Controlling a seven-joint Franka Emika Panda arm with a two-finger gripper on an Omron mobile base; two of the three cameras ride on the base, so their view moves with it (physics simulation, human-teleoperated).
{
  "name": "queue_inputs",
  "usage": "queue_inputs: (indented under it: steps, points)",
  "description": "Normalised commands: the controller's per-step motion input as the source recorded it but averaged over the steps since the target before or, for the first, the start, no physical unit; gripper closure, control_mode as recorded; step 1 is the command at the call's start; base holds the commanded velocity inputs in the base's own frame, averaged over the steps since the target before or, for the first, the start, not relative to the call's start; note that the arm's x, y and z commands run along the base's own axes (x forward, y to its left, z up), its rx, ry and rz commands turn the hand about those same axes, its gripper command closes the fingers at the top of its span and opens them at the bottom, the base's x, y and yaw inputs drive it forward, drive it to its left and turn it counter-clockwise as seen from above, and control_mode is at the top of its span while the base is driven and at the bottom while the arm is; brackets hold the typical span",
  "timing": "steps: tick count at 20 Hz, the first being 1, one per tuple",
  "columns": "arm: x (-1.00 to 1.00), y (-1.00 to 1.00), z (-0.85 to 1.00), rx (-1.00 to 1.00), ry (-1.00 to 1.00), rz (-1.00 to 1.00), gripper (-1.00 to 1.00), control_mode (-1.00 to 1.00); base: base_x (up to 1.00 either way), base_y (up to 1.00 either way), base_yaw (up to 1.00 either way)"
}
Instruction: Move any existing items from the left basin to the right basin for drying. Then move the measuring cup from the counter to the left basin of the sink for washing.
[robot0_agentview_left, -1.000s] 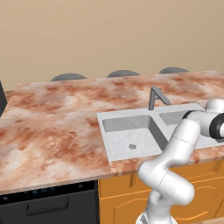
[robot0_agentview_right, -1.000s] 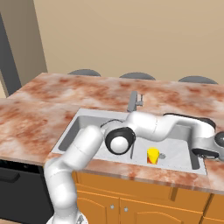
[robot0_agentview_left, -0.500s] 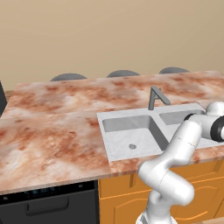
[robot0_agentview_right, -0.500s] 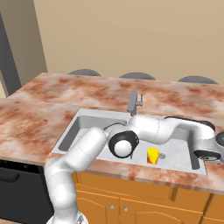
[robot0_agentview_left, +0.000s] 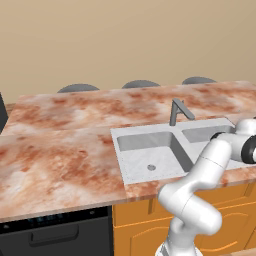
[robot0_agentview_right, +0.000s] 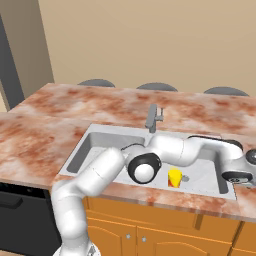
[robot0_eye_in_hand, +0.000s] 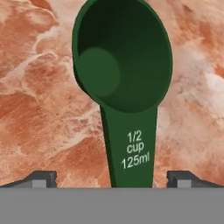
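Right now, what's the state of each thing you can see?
Measuring cup: upright on the counter, empty, handle between the fingers, not gripped.
Gripper: open.
Yellow carton: standing in the right basin.
Left basin: empty.
Faucet: off.

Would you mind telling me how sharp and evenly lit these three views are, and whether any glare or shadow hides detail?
Hand view: the measuring cup is crisp, its handle print readable, with only soft shading inside the bowl. Left base view: flat, even light, no glare on the counter; sink walls mildly shaded. Right base view: equally sharp; the yellow carton reads clearly, not blocked by the arm or by shadow.
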Motion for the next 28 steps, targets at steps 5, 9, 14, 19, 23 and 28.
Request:
queue_inputs:
  steps: [5,9,14,19,23,28]
  points:
    - [0.13,-0.17,-0.07,0.00,0.01,0.04,-1.00,-1.00,0.00,0.00,0.00]
    - [0.10,-0.21,-0.09,0.00,0.01,0.04,-1.00,-1.00,0.00,0.00,0.00]
    - [0.03,-0.22,-0.04,0.00,0.01,0.05,-1.00,-1.00,0.00,0.00,0.00]
    - [0.00,-0.22,-0.13,0.00,0.04,0.05,-1.00,-1.00,0.00,0.00,0.00]
    - [0.02,-0.05,-0.31,0.00,0.12,0.04,1.00,-1.00,0.00,0.00,0.00]
    - [-0.13,0.10,-0.68,0.00,0.18,0.01,1.00,-1.00,0.00,0.00,0.00]
